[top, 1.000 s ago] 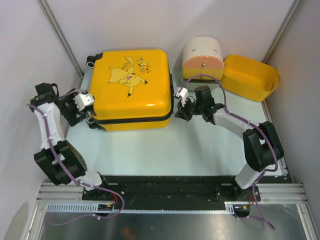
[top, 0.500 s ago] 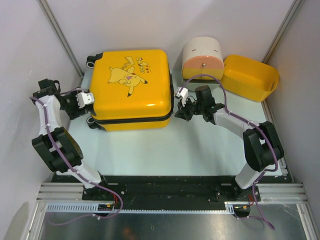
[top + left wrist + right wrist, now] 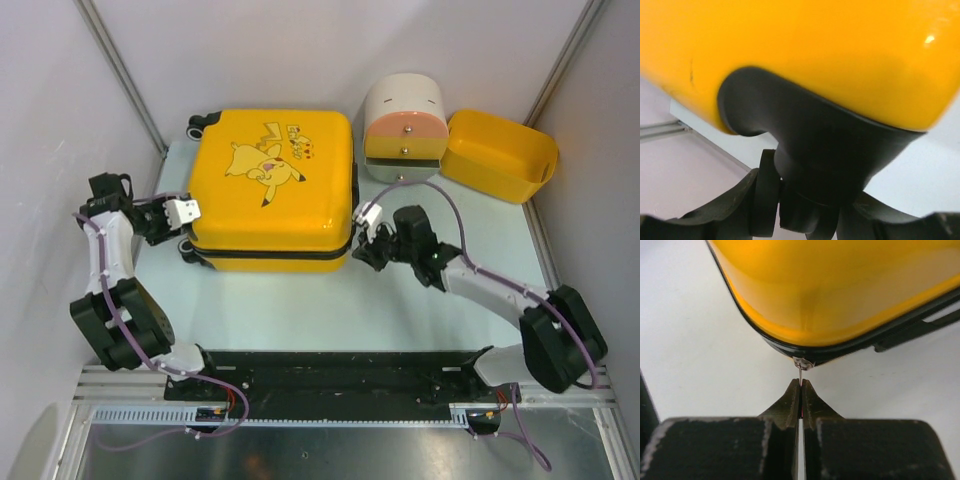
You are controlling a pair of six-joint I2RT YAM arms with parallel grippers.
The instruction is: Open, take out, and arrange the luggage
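The luggage [image 3: 270, 190] lies flat and closed, a yellow hard shell with the Pikachu print on top and black zipper trim. My left gripper [image 3: 180, 238] is at its near left corner. In the left wrist view the gripper [image 3: 807, 220] has its fingers closed on either side of the black caster wheel [image 3: 767, 195] under the yellow shell [image 3: 805, 55]. My right gripper [image 3: 360, 246] is at the near right corner. In the right wrist view the gripper [image 3: 800, 386] is shut on the thin metal zipper pull [image 3: 800, 374], which hangs from the slider on the black trim.
A cream-and-orange drawer cabinet [image 3: 403, 125] stands behind the right arm, and a plain yellow bin [image 3: 497, 155] stands to its right. Grey walls close in the left, the back and the right. The black mounting rail [image 3: 330, 375] runs along the near edge.
The luggage has shifted right and turned slightly. My right gripper has moved nearer along the right corner with the zipper pull in it. My left gripper has followed the wheel to the right.
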